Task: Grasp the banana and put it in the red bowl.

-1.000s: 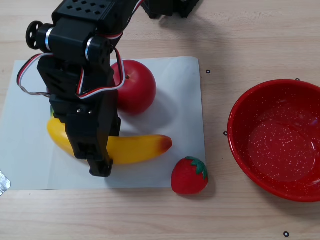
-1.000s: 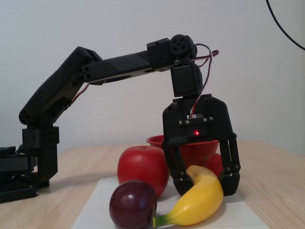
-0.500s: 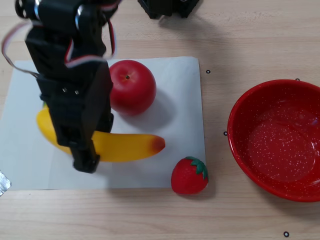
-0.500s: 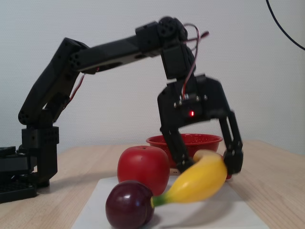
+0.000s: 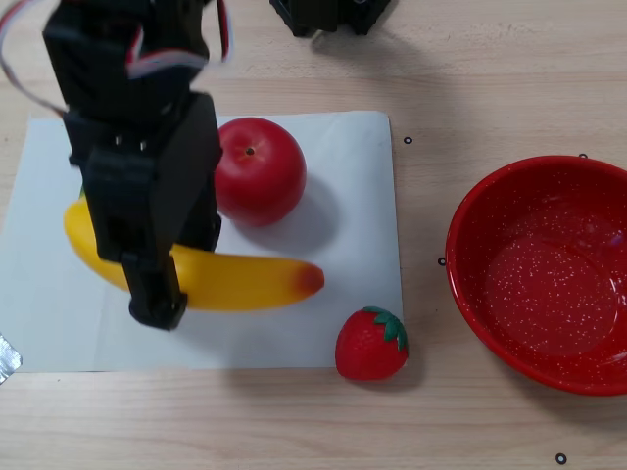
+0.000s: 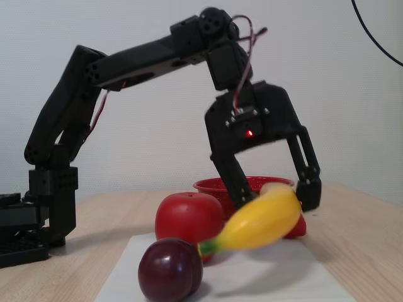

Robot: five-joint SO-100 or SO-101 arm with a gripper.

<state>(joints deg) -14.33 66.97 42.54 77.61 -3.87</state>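
The yellow banana (image 5: 245, 282) is off the white sheet and tilted, its green stem low and its orange tip high in the fixed view (image 6: 261, 220). My black gripper (image 5: 165, 276) is shut on the banana around its middle, one finger on each side (image 6: 274, 200). From above, the gripper body hides the banana's left part. The red bowl (image 5: 462, 230) with white speckles sits on the table to the right, apart from the banana. In the fixed view its rim (image 6: 211, 185) shows behind the gripper.
A red apple (image 5: 257, 168) stands on the white sheet (image 5: 358, 196) just beyond the banana. A toy strawberry (image 5: 370, 343) lies at the sheet's front right corner. A dark plum (image 6: 170, 272) sits under the banana's stem end. The arm's base (image 6: 38, 214) is at the left.
The gripper has risen with the banana in it, lifting it off the sheet and tilting its tip upward. From above, arm and banana have shifted slightly left.
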